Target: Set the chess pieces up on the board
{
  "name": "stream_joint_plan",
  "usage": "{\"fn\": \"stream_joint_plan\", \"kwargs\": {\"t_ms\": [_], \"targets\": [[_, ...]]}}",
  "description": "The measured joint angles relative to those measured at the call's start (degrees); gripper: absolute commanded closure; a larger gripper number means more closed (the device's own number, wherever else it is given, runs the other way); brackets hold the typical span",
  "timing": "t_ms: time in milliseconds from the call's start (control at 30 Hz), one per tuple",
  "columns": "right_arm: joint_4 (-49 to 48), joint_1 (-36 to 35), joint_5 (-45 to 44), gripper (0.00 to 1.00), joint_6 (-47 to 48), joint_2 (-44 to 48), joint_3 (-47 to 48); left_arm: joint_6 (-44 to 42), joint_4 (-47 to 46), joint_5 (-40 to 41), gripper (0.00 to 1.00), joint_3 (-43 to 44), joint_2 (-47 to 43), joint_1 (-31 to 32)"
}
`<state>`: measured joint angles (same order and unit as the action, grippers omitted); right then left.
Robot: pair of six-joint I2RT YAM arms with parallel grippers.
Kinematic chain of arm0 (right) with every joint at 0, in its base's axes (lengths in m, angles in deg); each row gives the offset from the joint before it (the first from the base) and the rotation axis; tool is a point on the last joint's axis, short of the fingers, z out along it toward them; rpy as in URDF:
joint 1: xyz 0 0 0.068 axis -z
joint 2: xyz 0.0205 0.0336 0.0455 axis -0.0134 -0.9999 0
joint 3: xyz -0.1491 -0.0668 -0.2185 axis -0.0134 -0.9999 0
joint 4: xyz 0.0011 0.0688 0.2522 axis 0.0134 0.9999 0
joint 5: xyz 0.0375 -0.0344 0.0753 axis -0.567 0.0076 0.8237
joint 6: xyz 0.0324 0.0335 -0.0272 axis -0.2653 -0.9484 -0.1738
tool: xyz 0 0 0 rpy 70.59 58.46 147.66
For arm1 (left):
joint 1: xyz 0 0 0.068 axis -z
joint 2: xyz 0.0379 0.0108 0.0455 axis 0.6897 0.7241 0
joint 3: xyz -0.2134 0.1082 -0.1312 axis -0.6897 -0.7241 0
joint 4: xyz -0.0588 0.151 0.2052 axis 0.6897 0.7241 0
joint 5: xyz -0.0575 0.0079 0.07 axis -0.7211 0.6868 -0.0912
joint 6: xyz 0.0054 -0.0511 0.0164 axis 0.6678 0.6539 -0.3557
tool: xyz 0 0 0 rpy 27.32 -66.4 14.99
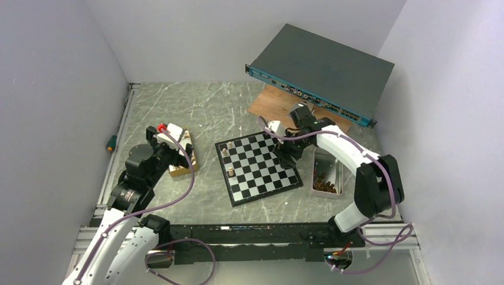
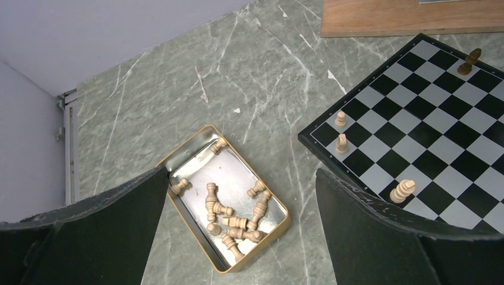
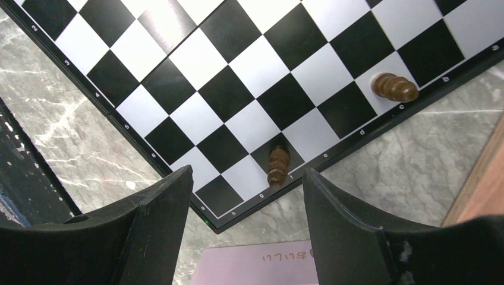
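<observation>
The board (image 1: 261, 172) lies in the middle of the table. My left gripper (image 2: 241, 172) hangs open above a gold tin (image 2: 178, 217) holding several light tan chess pieces (image 2: 235, 222). Three light pieces (image 2: 342, 143) stand on the board's (image 2: 440, 124) left side, and a dark one (image 2: 469, 61) stands at its far edge. My right gripper (image 3: 247, 171) is open over the board's (image 3: 238, 59) edge row. A dark piece (image 3: 277, 166) stands there free between the fingers, which do not touch it. A second dark piece (image 3: 394, 87) stands further along that row.
A silver tin (image 1: 327, 178) with dark pieces sits right of the board. A brown wooden plank (image 1: 267, 101) lies behind it under a tilted grey rack unit (image 1: 321, 71). A screwdriver (image 1: 110, 142) lies at the left wall. A pale label (image 3: 255, 264) shows under the right wrist.
</observation>
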<state>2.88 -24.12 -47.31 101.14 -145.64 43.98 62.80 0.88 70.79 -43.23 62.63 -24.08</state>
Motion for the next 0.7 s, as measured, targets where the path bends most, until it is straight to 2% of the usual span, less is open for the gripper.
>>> {"fn": "stream_joint_plan", "kwargs": {"t_ms": [433,700], "targets": [[0.5,5.0,8.5,0.28,0.1,10.2,0.0,0.5,-0.5,-0.4,0.01,0.0,0.4,-0.6],[2.0,7.7,17.3,0.29,1.6,15.3,0.3,7.3,-1.9,-2.6,0.01,-0.7,1.6,-0.6]]}}
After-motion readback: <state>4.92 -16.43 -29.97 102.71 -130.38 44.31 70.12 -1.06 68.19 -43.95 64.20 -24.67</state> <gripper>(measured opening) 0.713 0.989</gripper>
